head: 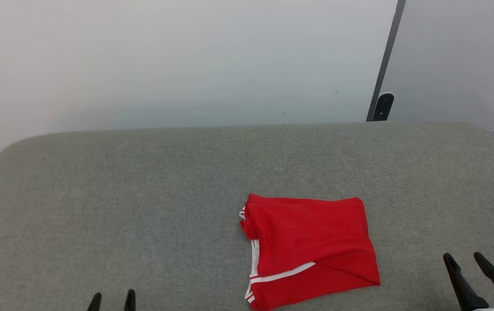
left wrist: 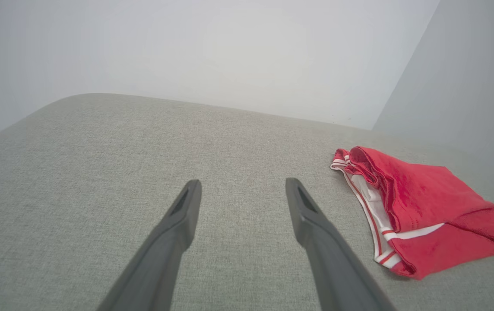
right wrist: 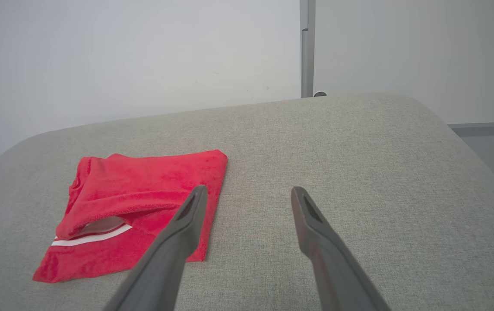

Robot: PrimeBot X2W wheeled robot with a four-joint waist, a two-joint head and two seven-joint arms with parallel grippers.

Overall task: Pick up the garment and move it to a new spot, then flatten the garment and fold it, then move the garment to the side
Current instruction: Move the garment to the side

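The garment [head: 311, 250] lies folded into a compact red rectangle on the grey table [head: 143, 194], right of centre near the front edge, so the fold looks done and the move to the side is probably the step in hand. That calls for the nearer right claw [head: 462, 256] to reach across and pinch all the layers together. It and the left claw [head: 113, 294] hover at the front corners, fingers forward, spread wide and empty.

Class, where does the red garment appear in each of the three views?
Head view: garment lower centre, slightly right.
Left wrist view: garment at right, below mid-height.
Right wrist view: garment lower left.
Shared landmark: grey fabric surface beneath it.
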